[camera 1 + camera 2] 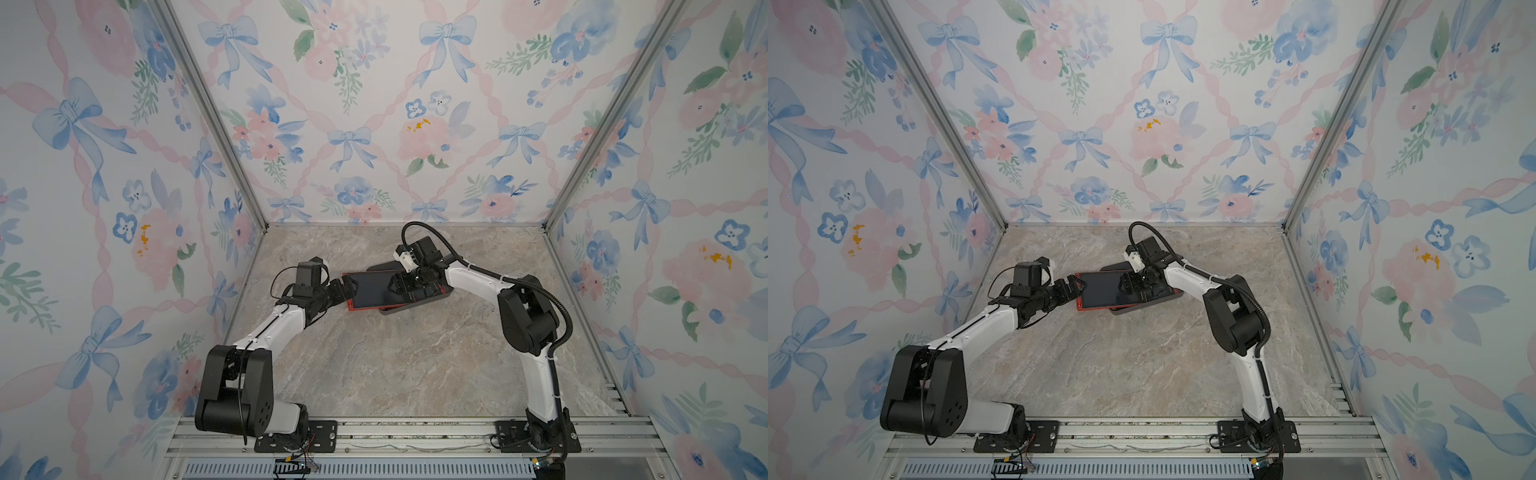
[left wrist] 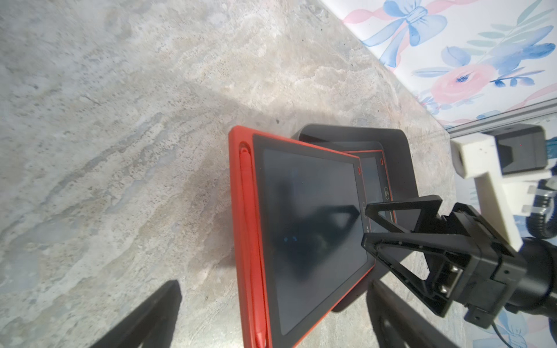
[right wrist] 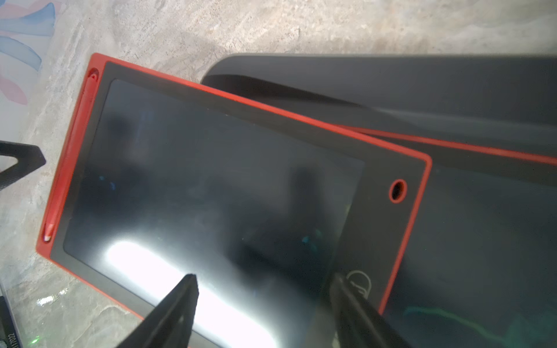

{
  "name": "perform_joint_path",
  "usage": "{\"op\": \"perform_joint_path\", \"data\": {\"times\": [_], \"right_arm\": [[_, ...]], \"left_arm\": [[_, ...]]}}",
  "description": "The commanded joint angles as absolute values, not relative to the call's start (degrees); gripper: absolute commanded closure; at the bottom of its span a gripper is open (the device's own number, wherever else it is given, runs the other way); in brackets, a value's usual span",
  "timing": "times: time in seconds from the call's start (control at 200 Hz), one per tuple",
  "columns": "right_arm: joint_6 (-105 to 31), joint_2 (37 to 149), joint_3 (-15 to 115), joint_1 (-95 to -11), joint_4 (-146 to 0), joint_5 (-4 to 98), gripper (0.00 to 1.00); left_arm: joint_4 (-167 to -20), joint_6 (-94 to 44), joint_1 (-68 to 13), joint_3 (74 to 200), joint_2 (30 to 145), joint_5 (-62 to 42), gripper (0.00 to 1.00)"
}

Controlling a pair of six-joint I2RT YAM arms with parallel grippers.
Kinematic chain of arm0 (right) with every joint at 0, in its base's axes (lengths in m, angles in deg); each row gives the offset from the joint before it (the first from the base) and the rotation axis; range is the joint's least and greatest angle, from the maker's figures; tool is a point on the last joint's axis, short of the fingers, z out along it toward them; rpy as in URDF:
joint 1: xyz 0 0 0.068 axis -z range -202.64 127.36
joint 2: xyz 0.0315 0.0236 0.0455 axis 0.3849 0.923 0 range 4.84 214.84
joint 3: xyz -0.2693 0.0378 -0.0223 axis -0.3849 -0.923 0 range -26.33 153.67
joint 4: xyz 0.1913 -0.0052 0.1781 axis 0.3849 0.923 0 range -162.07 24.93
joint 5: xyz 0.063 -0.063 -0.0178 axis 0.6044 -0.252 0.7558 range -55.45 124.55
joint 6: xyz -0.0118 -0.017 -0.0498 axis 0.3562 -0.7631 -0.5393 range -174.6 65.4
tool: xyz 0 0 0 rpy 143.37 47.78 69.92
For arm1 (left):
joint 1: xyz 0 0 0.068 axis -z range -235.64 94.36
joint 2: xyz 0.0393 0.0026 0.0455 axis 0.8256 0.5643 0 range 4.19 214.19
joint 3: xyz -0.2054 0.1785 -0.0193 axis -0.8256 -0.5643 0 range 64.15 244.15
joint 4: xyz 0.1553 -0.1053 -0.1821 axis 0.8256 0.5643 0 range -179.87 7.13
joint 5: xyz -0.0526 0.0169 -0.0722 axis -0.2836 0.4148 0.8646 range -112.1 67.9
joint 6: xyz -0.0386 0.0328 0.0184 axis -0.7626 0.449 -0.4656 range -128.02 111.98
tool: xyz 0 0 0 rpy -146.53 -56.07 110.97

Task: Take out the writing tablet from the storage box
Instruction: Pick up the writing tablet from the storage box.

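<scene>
Item: writing tablet (image 2: 310, 235), red frame, dark screen, red pen (image 2: 250, 229) clipped in its short edge. Location: partly out of the storage box (image 2: 361, 134), lying askew across the box's low rim, the pen end beyond the rim over the worktop (image 1: 395, 365), the button end over the box. Whether the outer end rests on the worktop cannot be told. Contents left in box: a second tablet (image 3: 482, 241), flat underneath. Left tool (image 1: 350, 290): jaws spread as wide as they go, one to each side of the tablet's pen end, gripping nothing. Right tool (image 2: 365, 224): jaws part-way apart over the tablet's button end, nothing clamped between them; contact with the screen cannot be told. Progress, as judged: about half done, the tablet slid out and turned but not clear of the box. Outstanding: free the inner end from the rim and lay the tablet on bare worktop. Edges: the rim under the tablet acts as a pivot, and a tilted tablet may scrape the second one. Open room: wide bare worktop in front of the box and toward the left arm's side; the papered wall (image 1: 104, 208) stands well apart.
</scene>
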State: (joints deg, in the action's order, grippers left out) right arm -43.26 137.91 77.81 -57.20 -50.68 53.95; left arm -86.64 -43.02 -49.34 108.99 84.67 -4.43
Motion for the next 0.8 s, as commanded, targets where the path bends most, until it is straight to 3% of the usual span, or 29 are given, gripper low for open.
{"op": "perform_joint_path", "data": {"times": [0.0, 0.14, 0.52, 0.795], "right_arm": [[-43.62, 138.82, 79.42, -57.32, -49.90, 51.22, 0.27], [-43.66, 137.77, 78.89, -54.75, -48.21, 46.35, 0.18], [-41.57, 140.28, 78.77, -54.23, -48.80, 50.38, 0.08], [-40.04, 140.96, 78.65, -54.72, -50.05, 53.18, 0.08]], "left_arm": [[-85.39, -41.64, -49.68, 109.00, 83.30, -5.44, 0.02], [-85.40, -41.67, -49.67, 108.80, 83.11, -5.84, 0.02], [-85.40, -41.69, -49.68, 109.06, 83.43, -4.74, 0.02], [-85.44, -41.86, -49.67, 109.33, 83.20, -4.34, 0.02]]}}
